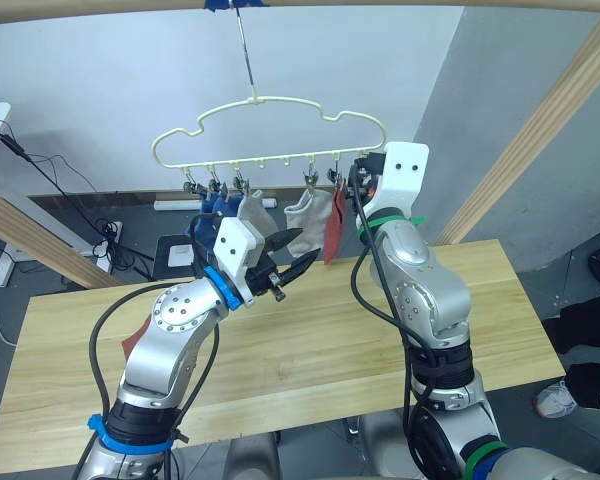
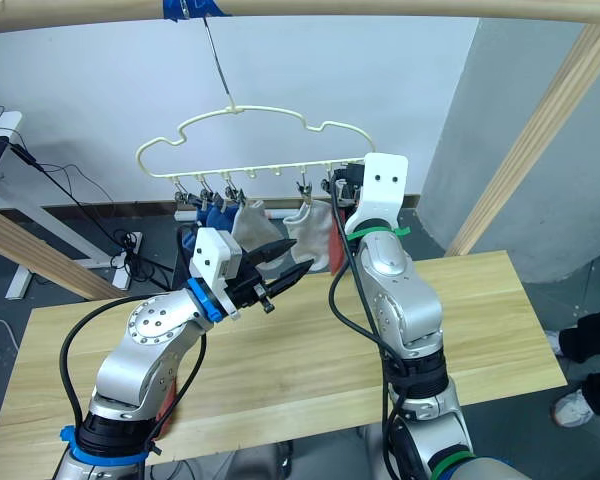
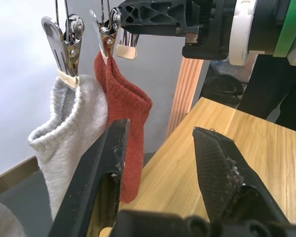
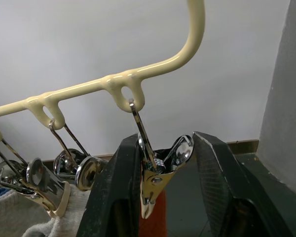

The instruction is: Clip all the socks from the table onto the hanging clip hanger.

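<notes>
The pale-yellow clip hanger hangs from a hook. Clipped to it are blue socks, two light grey socks and a rust-red sock. My right gripper is raised at the hanger's right end, open, its fingers on either side of the last metal clip. In front of the hung socks and level with them, my left gripper stands open and holds nothing. Another rust-red sock lies on the table at the left, mostly hidden by my left arm.
A thick wooden rail with blue tape carries the hanger's hook. Slanted wooden beams stand at the right and the left. A person's leg and shoe are beside the table's right end. Cables lie on the floor behind.
</notes>
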Tool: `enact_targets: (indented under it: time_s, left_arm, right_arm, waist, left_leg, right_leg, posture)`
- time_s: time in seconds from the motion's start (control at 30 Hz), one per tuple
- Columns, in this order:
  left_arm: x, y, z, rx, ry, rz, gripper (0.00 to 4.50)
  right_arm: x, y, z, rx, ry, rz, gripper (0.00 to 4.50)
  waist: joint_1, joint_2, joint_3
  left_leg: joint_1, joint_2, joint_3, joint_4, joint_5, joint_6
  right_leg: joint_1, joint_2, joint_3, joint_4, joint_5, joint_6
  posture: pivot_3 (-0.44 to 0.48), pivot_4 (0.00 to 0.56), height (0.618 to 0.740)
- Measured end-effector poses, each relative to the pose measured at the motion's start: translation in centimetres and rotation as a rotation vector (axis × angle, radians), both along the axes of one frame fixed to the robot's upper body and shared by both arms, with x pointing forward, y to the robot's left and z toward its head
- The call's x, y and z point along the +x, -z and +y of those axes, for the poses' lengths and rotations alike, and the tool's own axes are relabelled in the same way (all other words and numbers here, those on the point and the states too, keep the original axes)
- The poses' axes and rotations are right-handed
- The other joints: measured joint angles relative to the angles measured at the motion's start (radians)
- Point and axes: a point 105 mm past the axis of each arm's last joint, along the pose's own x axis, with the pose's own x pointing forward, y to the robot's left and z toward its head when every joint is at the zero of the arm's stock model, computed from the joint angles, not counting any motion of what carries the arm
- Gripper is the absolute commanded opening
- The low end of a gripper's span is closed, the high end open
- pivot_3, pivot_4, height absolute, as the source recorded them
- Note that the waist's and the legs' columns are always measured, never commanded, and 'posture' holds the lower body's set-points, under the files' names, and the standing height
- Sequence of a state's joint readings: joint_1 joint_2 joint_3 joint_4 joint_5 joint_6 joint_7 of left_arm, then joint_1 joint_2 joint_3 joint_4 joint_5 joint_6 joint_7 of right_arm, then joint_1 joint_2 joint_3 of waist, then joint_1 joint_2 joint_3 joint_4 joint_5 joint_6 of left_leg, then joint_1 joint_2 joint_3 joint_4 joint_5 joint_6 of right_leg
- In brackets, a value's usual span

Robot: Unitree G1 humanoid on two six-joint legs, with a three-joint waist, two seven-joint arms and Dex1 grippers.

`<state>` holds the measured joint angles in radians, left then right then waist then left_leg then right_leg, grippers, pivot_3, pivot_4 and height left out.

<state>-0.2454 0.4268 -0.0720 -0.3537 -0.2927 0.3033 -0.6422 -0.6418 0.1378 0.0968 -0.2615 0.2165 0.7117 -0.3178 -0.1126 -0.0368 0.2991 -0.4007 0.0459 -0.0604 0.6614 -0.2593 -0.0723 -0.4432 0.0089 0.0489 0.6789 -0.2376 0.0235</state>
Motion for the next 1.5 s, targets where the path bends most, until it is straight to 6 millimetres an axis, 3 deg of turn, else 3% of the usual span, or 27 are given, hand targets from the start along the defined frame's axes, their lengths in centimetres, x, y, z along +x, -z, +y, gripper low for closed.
enact_targets:
  time_s: [0.83, 1.07, 1.37, 1.5]
  left_arm:
    - [0.0, 0.2, 0.1, 0.004, 0.001, 0.005, 2.27]
    - [0.0, 0.3, 0.1, 0.004, -0.003, 0.009, 2.27]
    - [0.1, 1.0, 0.6, 0.005, -0.049, 0.032, 2.27]
    - [-0.1, 3.0, 1.9, -0.017, -0.148, 0.125, 2.44]
  right_arm:
    - [-0.3, -0.5, 0.0, 0.094, -0.003, 0.020, 1.66]
    - [-0.5, -1.1, 0.0, 0.106, -0.008, 0.001, 0.01]
    - [-0.6, -1.2, 0.3, 0.117, -0.023, -0.001, 0.01]
    - [-0.7, -1.3, 0.4, 0.122, -0.029, -0.003, 0.00]
  waist:
    - [0.000, 0.000, 0.000]
    - [0.000, 0.000, 0.000]
    - [0.000, 0.000, 0.000]
    - [-0.001, 0.000, 0.000]
  left_leg:
    - [0.000, 0.000, 0.000, 0.000, 0.000, 0.000]
    - [0.000, 0.000, 0.000, 0.000, 0.000, 0.000]
    - [0.000, 0.000, 0.000, 0.000, 0.000, 0.000]
    - [0.000, 0.000, 0.000, 0.000, 0.000, 0.000]
  right_leg:
    - [0.000, 0.000, 0.000, 0.000, 0.000, 0.000]
    - [0.000, 0.000, 0.000, 0.000, 0.000, 0.000]
    - [0.000, 0.000, 0.000, 0.000, 0.000, 0.000]
    - [0.000, 0.000, 0.000, 0.000, 0.000, 0.000]
  posture:
    - [-0.153, 0.221, 0.740]
    - [-0.152, 0.225, 0.740]
    - [-0.152, 0.225, 0.740]
    - [-0.149, 0.228, 0.740]
